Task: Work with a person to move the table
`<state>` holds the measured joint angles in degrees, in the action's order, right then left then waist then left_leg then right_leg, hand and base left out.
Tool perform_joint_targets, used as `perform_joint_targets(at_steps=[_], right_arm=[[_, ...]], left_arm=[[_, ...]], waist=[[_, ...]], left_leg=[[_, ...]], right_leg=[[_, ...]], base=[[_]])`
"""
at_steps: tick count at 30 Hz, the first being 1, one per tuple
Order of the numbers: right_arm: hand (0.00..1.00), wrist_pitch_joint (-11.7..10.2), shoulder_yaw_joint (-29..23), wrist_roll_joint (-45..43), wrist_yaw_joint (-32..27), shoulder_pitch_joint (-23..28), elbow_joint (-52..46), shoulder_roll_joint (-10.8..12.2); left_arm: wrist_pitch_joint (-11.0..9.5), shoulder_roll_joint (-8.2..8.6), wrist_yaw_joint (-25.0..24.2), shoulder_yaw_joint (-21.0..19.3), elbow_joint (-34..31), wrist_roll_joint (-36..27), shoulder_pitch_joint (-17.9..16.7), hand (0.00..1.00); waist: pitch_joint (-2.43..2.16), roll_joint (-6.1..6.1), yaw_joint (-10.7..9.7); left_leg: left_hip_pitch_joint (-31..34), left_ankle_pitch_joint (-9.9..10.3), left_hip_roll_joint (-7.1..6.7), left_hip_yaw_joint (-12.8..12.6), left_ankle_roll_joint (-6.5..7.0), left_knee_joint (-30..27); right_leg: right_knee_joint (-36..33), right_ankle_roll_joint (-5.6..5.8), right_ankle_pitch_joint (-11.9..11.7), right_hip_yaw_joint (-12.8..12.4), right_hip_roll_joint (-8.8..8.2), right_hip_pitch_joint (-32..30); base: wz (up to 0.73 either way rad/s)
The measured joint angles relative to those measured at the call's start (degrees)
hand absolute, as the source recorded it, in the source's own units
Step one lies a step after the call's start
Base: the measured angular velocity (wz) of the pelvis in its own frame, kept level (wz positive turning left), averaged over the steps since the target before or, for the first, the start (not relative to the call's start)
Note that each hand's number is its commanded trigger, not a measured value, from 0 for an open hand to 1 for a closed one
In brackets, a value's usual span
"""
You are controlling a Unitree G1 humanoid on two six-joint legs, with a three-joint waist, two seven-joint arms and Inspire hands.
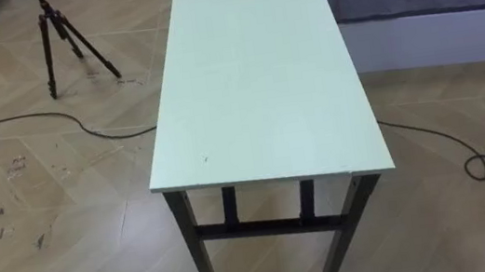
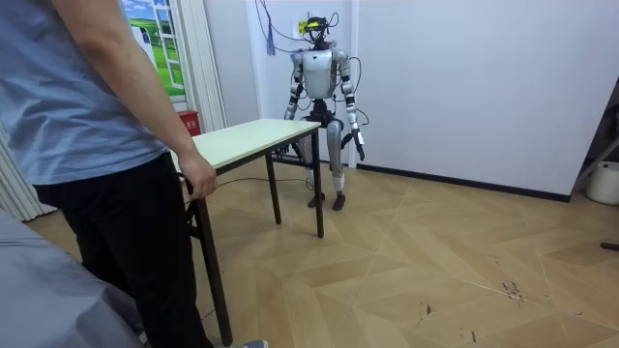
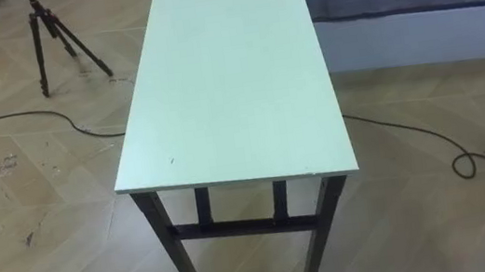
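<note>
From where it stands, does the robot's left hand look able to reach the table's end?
Probably yes: the left hand hangs by its side, the table ends just ahead, nothing between them.

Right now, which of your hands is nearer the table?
Right. The right hand hangs just behind the table at its end, partly hidden by the top; the left hand hangs at the side, well clear of it.

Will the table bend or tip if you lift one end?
Probably stays stiff: the table has a flat board top and dark braced legs. It looks long and narrow, so it may swing or tip sideways if lifted at one end alone.
</note>
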<state>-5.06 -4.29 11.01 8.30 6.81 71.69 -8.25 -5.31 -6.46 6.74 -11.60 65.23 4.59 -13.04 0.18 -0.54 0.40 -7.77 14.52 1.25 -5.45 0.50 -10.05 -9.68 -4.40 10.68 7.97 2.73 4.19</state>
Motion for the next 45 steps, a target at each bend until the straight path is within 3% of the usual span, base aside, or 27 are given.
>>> perform_joint_targets(at_steps=[9,12,17,21,27,30,32,37,45], right_arm=[[0.0,0.2,-0.2,2.7,0.0,-0.1,1.2,0.0],[0.0,1.1,-0.4,4.5,0.1,0.0,1.4,0.0],[0.0,2.0,-1.7,9.1,2.9,0.0,2.4,0.0],[0.0,3.7,-1.9,14.2,5.1,0.5,0.3,-0.6],[0.0,4.2,-1.9,19.4,11.3,1.3,-8.8,-0.6],[0.0,4.8,-1.3,24.2,14.2,2.6,-14.3,0.0],[0.0,5.2,1.5,28.5,15.5,4.7,-20.4,0.2],[0.0,6.3,8.2,38.2,19.2,9.1,-32.3,0.5],[0.0,6.5,13.1,46.4,22.9,11.5,-41.5,1.4]], left_arm=[[0.0,0.18,-0.2,0.0,0.2,-2.2,0.2,0.0],[0.7,0.18,-1.3,0.1,0.7,-7.4,0.2,0.0],[2.7,0.14,-8.6,0.7,1.9,-18.6,0.3,0.0],[3.9,-0.22,-12.7,0.6,0.8,-23.4,0.3,0.0],[5.2,-0.44,-19.2,1.5,-6.7,-32.8,-0.8,0.0],[5.1,-0.42,-22.9,4.8,-11.7,-37.0,-1.4,0.0],[5.2,-0.45,-25.5,8.0,-16.0,-41.1,-1.8,0.0],[5.6,0.06,-28.9,14.7,-26.0,-50.6,-5.1,0.0],[5.8,0.55,-31.8,20.6,-38.0,-60.2,-7.0,0.0]], waist=[[0.04,0.14,0.0],[0.0,0.13,-0.2],[-0.06,0.33,-0.2],[-0.34,0.69,0.1],[-0.14,0.91,0.0],[-0.11,1.16,0.3],[-0.21,1.47,1.3],[-0.18,1.28,1.6],[0.22,0.31,1.4]], left_leg=[[0.1,0.0,0.0,0.1,0.0,0.0],[0.2,0.0,0.05,0.0,0.0,0.2],[0.3,0.0,0.2,0.1,0.0,0.4],[0.7,0.0,0.21,-0.4,0.0,0.3],[1.2,0.0,0.24,-0.6,-0.01,0.0],[1.3,0.0,0.12,-0.8,-0.01,-0.3],[1.3,0.0,0.12,-1.2,-0.01,-0.3],[1.1,0.0,0.17,-2.2,-0.01,-0.4],[2.0,0.0,0.15,-2.1,-0.01,-0.5]], right_leg=[[0.1,0.0,0.0,-0.1,0.04,-0.1],[0.1,0.0,0.0,-0.1,0.05,-0.2],[0.8,0.05,0.0,0.1,0.03,0.0],[1.0,0.06,0.0,0.2,-0.01,-0.2],[1.0,0.13,0.0,0.8,-0.17,-0.4],[1.0,0.27,0.1,0.5,-0.3,-0.4],[0.9,0.29,0.1,0.2,-0.3,-0.6],[0.7,0.36,0.1,0.2,-0.35,-0.6],[-0.4,0.42,0.2,0.7,-0.6,-1.4]], base=[[0.0],[0.0],[0.02],[0.0],[0.02],[-0.02],[-0.11],[-0.03],[0.01]])
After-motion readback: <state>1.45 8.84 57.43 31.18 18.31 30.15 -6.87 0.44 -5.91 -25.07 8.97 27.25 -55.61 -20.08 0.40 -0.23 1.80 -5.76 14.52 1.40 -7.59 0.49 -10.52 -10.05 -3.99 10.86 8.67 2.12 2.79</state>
